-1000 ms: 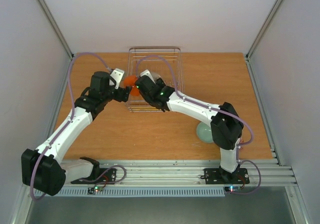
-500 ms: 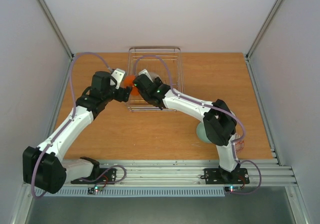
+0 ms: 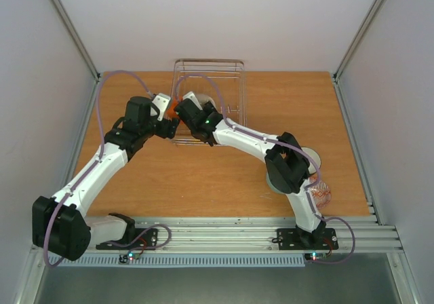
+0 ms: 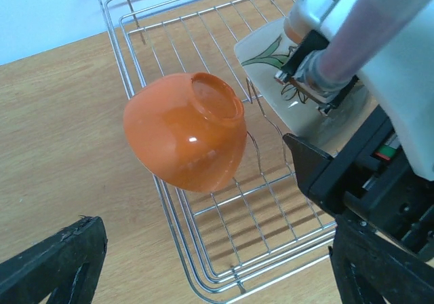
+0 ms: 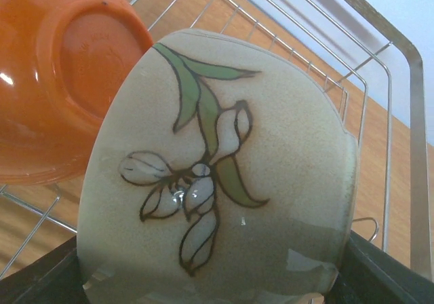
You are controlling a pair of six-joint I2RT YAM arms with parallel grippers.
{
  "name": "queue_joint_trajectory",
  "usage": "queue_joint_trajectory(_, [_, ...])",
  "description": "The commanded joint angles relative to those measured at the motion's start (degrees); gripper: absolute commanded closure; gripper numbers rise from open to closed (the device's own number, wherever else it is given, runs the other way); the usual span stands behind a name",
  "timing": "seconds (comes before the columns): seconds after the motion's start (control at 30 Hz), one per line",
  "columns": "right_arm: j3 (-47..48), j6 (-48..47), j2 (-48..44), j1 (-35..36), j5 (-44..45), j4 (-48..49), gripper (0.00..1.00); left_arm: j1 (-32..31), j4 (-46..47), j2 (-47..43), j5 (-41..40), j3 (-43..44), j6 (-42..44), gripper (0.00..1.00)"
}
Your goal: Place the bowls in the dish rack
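The wire dish rack [image 3: 220, 87] stands at the back middle of the table. An orange bowl [image 4: 186, 131] leans tilted, base up, on the middle of the rack's left side; it also shows in the top view [image 3: 175, 105] and the right wrist view [image 5: 54, 80]. My left gripper [image 4: 217, 236] is open and empty just in front of that bowl [image 3: 167, 124]. My right gripper [image 5: 210, 270] is shut on a beige bowl painted with a flower and green leaves [image 5: 224, 182]. It holds this bowl over the rack, right beside the orange bowl [image 3: 186, 107].
A pale mint-green bowl [image 3: 272, 180], a red-and-white patterned bowl [image 3: 322, 195] and a pale bowl [image 3: 310, 156] sit at the right front, partly hidden by the right arm's elbow [image 3: 288, 168]. Grey walls enclose the table.
The right arm has pushed the flowered bowl leftward and further back over the rack, closer to the orange bowl. Its elbow swung left, uncovering bowls at right. The left arm barely moved.
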Motion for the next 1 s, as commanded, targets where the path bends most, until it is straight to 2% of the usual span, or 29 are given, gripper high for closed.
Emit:
queue_joint_trajectory(0.0, [2.0, -0.19, 2.4, -0.69, 2.52, 1.1, 0.96, 0.05, 2.9, 0.2, 0.08, -0.86, 0.64, 0.1])
queue_joint_trajectory(0.07, [1.91, -0.27, 2.56, -0.69, 3.07, 1.64, 0.99, 0.08, 2.9, 0.12, -0.1, -0.86, 0.72, 0.1])
queue_joint_trajectory(0.17, [2.37, -0.29, 2.91, -0.78, 3.33, 1.49, 0.98, 0.06, 2.99, 0.16, -0.04, -0.87, 0.73, 0.1])
queue_joint_trajectory(0.3, [2.8, -0.34, 3.29, -0.78, 3.56, 1.49, 0.65, 0.13, 3.06, 0.21, 0.14, -1.03, 0.85, 0.1])
queue_joint_trajectory(0.43, [3.03, -0.19, 3.63, -0.78, 3.44, 1.53, 0.53, 0.05, 3.17, 0.16, 0.14, -1.13, 0.9, 0.1])
queue_joint_trajectory(0.57, [2.93, 0.06, 3.73, -0.78, 3.14, 1.53, 0.33, 0.05, 3.13, 0.1, 0.18, -1.19, 0.91, 0.1])
queue_joint_trajectory(0.77, [1.49, -0.17, 3.19, -0.78, 2.56, 3.32, 0.17, 0.12, 3.18, 0.11, 0.27, -1.31, 0.95, 0.1])
queue_joint_trajectory(0.97, [0.82, -0.35, 3.05, -0.78, 1.33, 4.16, 0.11, 0.08, 3.4, 0.29, 0.34, -1.39, 1.04, 0.1])
